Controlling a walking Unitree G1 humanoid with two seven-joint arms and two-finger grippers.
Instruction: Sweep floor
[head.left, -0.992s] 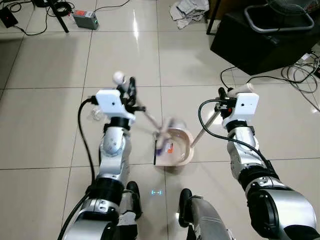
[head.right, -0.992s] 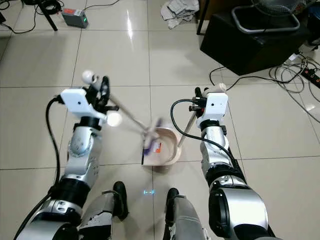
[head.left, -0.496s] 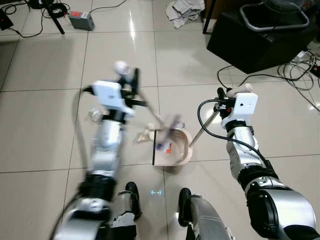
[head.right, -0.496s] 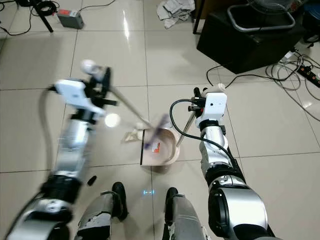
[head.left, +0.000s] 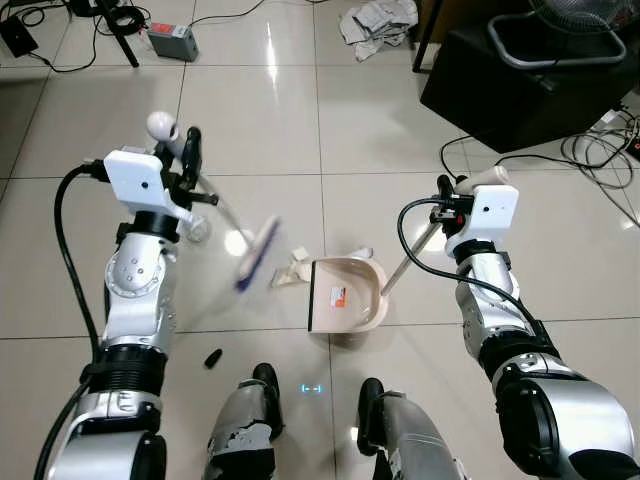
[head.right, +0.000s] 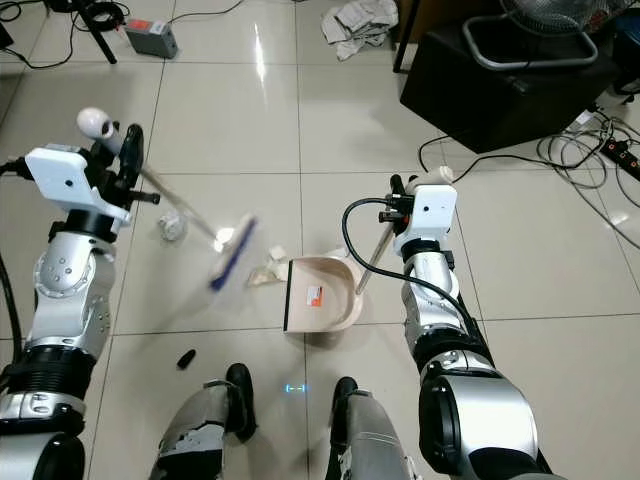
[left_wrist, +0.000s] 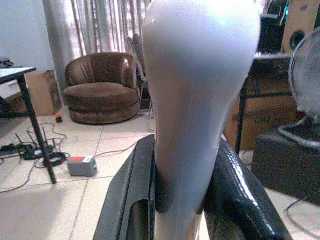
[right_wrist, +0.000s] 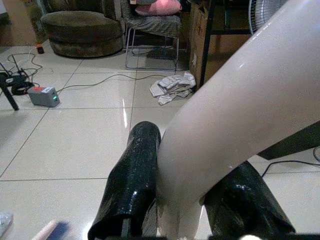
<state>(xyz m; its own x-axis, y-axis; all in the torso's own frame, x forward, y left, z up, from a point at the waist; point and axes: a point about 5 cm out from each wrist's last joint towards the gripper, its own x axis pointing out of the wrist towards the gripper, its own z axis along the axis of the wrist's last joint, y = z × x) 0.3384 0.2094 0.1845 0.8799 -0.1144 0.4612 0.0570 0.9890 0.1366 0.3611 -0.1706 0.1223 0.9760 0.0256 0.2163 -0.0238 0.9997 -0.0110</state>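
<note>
Beige plastic, the dustpan (head.left: 345, 293) lies flat on the tiled floor (head.left: 250, 110) just ahead of the robot's feet, its mouth turned toward the robot's left, and it serves as the landmark here. Its long pale handle rises slanting from the pan's right rear corner into the right tool (head.left: 447, 194), whose two black fingers (right_wrist: 131, 180) are clamped on either side of the handle in the right wrist view. Just to the left of the dustpan's mouth lies a small crumpled scrap of paper (head.left: 291, 270), touching or nearly touching the rim. Further left of that, the brush (head.left: 255, 252) with its blue bristle head is blurred and tilted, lifted a little off the tiles. Its thin handle runs up and away from the dustpan to the left tool (head.left: 188, 160), which is closed on the handle; the left wrist view shows the white rounded handle end pinched between both black fingers (left_wrist: 242, 200). A small crushed clear object (head.right: 172, 229) rests on the floor beyond the brush, well left of the dustpan. A small dark object (head.left: 212, 357) lies nearer the robot, left of the dustpan and close to the left foot. Far beyond the dustpan sit a grey box (head.left: 170, 40) with a red label, a heap of crumpled cloth (head.left: 379, 22), and a black cabinet (head.left: 520, 80) with cables beside it.
</note>
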